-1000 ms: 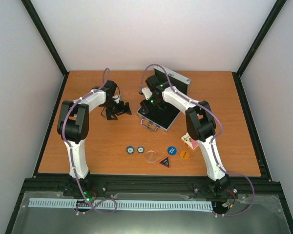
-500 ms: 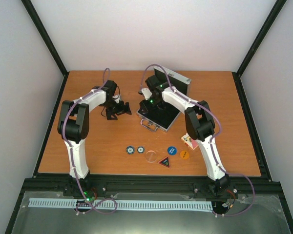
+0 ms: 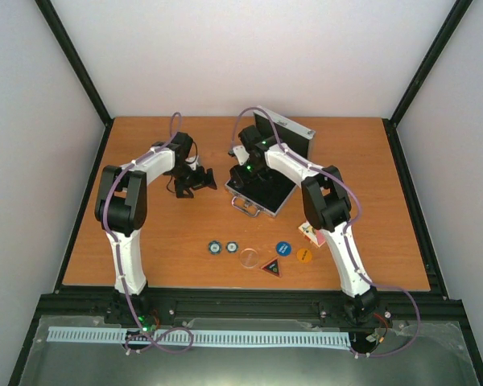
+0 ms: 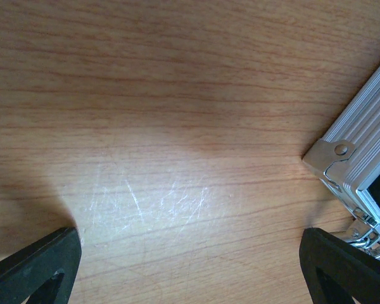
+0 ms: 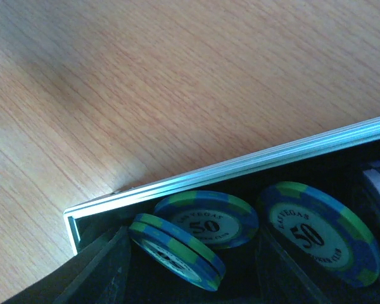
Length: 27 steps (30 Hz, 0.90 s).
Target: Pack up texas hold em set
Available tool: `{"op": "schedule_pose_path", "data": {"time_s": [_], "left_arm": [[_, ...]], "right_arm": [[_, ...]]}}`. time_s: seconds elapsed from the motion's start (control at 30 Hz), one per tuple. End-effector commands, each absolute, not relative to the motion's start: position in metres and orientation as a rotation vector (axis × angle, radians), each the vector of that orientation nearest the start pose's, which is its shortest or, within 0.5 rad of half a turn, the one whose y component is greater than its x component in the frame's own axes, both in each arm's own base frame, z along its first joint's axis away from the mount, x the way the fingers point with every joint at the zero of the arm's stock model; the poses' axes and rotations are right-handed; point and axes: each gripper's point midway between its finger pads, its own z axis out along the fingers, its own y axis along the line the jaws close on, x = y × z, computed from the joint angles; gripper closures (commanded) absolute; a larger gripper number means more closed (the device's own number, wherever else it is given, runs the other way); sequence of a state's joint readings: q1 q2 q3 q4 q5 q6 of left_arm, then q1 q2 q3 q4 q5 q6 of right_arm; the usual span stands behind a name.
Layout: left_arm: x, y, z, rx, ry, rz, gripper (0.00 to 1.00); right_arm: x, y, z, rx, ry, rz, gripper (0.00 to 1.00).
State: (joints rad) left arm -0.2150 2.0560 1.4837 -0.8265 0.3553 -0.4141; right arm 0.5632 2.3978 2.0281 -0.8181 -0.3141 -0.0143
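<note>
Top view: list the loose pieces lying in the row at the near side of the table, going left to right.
dark chip → pale chip → clear disc → triangular button → blue button → orange button

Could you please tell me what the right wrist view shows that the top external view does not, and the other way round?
Only the right wrist view shows the blue-and-green chips lying inside the case. Two of them read 50 and a third is tilted.

Only the top external view shows the left arm, the right arm, the raised lid, the loose chips and buttons in a row near the front, and the card deck beside the right arm.

Both views show the silver case and the wooden table.
</note>
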Motion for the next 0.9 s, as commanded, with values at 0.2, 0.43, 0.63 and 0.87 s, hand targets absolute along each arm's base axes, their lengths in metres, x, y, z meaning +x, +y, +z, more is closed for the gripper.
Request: {"op": "schedule_pose_path", "data": {"time_s": [0.2, 0.43, 0.63, 0.87], "left_arm": [[0.3901, -0.131, 0.0036, -0.29, 3.107, -0.471, 0.02], [0.3913, -0.1309, 0.0042, -0.286, 3.106, -0.469, 0.02], [0.3917, -0.131, 0.0032, -0.289, 3.106, -0.468, 0.02], [0.3923, -0.1311, 0.004, -0.29, 3.103, -0.469, 0.02]], "right_arm": [[0.4385, 0.3407, 0.0236, -0.894, 2.684, 0.556, 0.48], [0.4378, 0.3396, 0.0249, -0.897, 2.683, 0.551, 0.6], [0.4369, 0.3367, 0.0256, -0.901, 2.682, 0.532, 0.72], [0.4384, 0.3334, 0.032, -0.897, 2.673, 0.504, 0.84]]}}
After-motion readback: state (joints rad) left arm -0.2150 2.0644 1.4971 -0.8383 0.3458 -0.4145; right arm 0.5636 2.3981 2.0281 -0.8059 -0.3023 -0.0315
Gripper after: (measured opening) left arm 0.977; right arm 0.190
